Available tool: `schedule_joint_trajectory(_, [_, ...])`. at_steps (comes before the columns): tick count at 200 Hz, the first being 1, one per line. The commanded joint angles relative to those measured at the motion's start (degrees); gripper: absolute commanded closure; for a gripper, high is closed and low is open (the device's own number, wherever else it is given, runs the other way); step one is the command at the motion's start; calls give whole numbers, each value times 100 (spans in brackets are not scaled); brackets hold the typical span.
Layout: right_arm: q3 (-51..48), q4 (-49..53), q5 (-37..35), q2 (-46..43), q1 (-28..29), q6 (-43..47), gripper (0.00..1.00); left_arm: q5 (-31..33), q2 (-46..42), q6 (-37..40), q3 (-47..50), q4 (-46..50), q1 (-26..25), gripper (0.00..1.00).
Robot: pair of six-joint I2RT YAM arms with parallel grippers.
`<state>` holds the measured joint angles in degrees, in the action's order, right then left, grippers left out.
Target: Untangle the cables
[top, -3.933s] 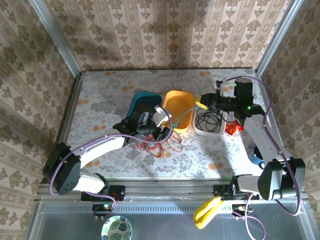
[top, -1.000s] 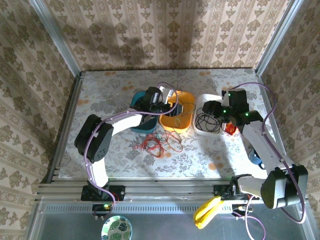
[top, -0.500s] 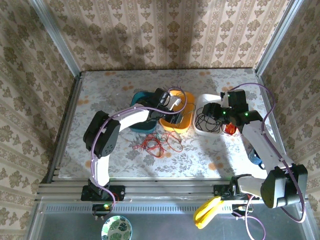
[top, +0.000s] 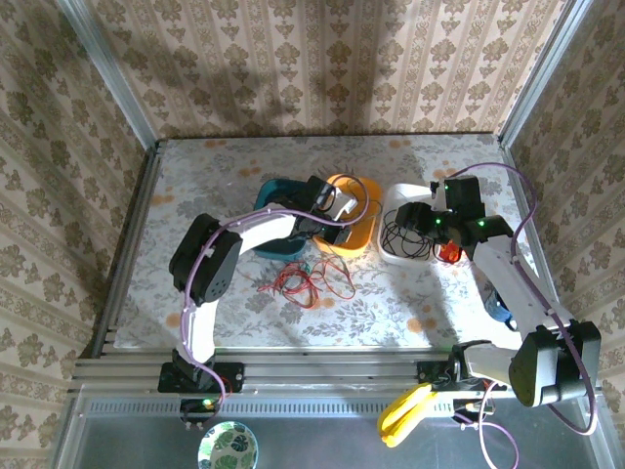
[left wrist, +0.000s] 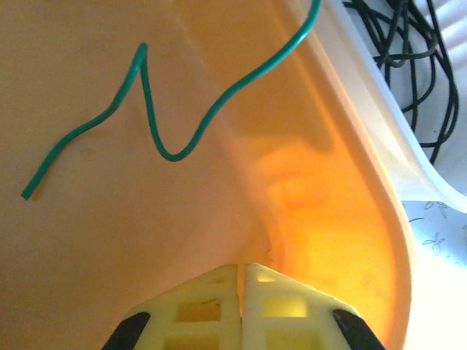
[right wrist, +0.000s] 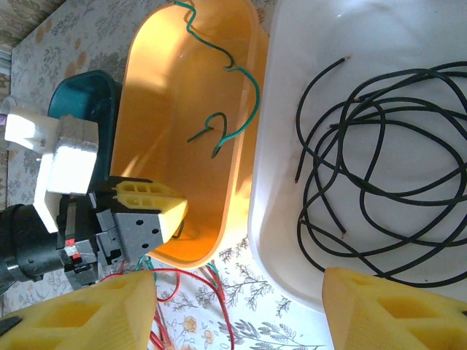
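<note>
While the left gripper sits pinched together, empty, in the orange plastic tub w/ a thin green cable, the right gripper hangs, fingers apart, over black cables in the white tub, red tangle nearer.

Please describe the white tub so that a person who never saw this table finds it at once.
On the flowered table, three tubs stand in a row. The white tub is the rightmost, right of the orange tub and the teal tub. It alone holds loose loops of thin black cables.
</note>
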<state>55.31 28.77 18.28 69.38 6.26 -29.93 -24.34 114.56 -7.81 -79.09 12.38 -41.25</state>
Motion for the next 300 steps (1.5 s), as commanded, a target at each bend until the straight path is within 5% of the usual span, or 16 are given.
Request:
schedule_joint_trajectory(1, [37, 89, -87, -22, -25, 40, 37, -357, -481, -216, 207, -293, 29, 100])
schedule_joint_trajectory(109, [11, 61, -76, 41, -24, 39, 37, -1601, -1687, -546, 1099, -682, 39, 100])
schedule_joint_trajectory(201, [-23, 80, -217, -18, -29, 31, 37, -2724, -2393, -1314, 1516, -2771, -31, 100])
schedule_joint_trajectory(218, [26, 110, -269, -7, -37, 31, 37, -2343, -2371, -1247, 1329, -2870, -32, 100])
schedule_joint_trajectory(255, [122, 148, -255, 20, -64, 19, 37, -89, -1498, -311, 211, -1600, 67, 100])
schedule_joint_trajectory(284, [212, 312, -185, -18, -64, 111, 37, 32, -478, -519, -619, -1710, 284, 100])
schedule_joint_trajectory(300, [241, 396, -134, -23, -55, 180, 37, 234, -39, -486, -1155, -1494, 311, 58])
